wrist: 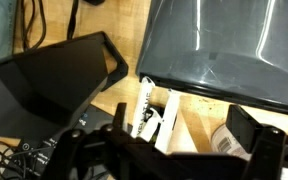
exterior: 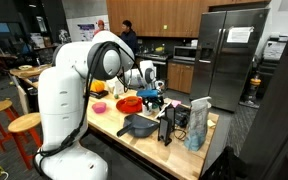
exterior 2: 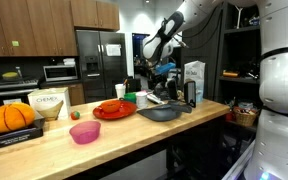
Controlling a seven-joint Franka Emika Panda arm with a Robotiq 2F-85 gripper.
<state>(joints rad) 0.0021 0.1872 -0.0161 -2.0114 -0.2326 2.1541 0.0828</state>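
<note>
Glossy white rounded arm [exterior: 69, 95] with black joint rings and a black tool [wrist: 169, 142].

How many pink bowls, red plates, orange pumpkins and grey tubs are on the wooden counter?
Pink bowl: 1
Red plate: 1
Orange pumpkin: 1
Grey tub: 1
Total: 4

1. The bench [wrist: 134, 45] under me was pale wood, smooth, with a faint sheen.
2. The grey dish [wrist: 224, 40] looked glossy and caught streaks of light.
3. The black object [wrist: 44, 80] looked like matt plastic.
4. The marker [wrist: 142, 112] was smooth white plastic.
5. My claw [wrist: 179, 135] looked matt.
</note>
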